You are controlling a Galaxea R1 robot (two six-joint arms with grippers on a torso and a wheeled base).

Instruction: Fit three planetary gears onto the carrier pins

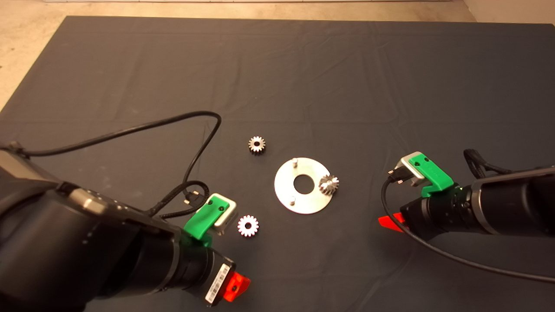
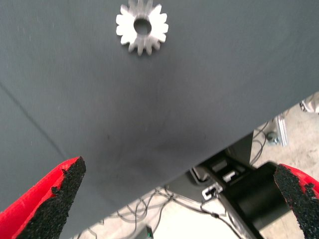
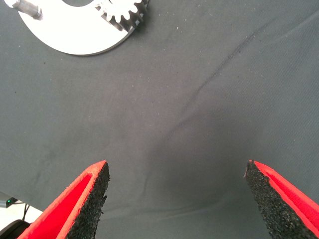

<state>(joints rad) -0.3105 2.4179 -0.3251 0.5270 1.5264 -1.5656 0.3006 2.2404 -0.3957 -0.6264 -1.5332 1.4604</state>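
Your disc lies flat near the middle of the dark mat on the counter. One gear sits on the disc's right edge, tilted, at the spot of the right-hand pin; you cannot tell whether it is fully seated. Two pins stand bare: the far pin and the near pin.

A second gear lies flat on the mat, near the disc's far-left side and apart from it. The third gear lies flat on the mat to the disc's near left, just beside your left arm's green camera mount.

Your left end effector hangs over the mat's near edge, fingers spread wide and holding nothing; the third gear shows ahead of it in the wrist view.

Your right end effector sits low over the mat to the right of the disc, fingers only partly open and empty. Its wrist view shows the disc's edge, the seated gear's teeth and one pin beyond the fingers.

A black cable loops across the mat from the left arm.
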